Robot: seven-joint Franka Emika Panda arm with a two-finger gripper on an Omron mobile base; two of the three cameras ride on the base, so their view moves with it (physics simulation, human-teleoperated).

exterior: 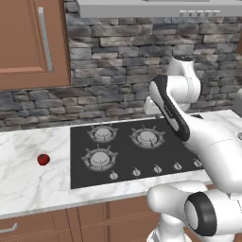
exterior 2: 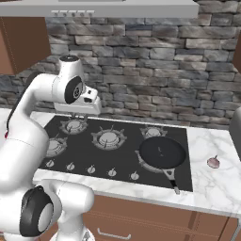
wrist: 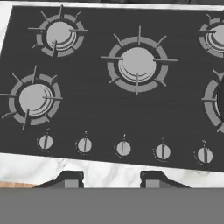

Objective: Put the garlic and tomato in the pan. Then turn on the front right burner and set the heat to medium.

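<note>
Marble counter (exterior: 28, 184) is seen nearest, the gripper (wrist: 111, 180) held open and empty over the knob row (wrist: 123, 148). A knob could be brushed in passing. Tomato (exterior: 43, 159) is placed left of the stove, garlic (exterior 2: 213, 162) right. Beyond, the pan (exterior 2: 162, 153) is set on the front right burner, handle aimed at the counter edge.

We see a glossy red tomato (exterior: 43, 159) on a white grey-veined marble counter (exterior: 28, 179), a pale pinkish garlic (exterior 2: 213, 162), a black pan (exterior 2: 162, 153) on the black cooktop (wrist: 96, 109) with silvery-grey burners (wrist: 137, 64), a grey stone backsplash (exterior 2: 160, 75), and brown wood cabinets (exterior: 28, 42).
</note>
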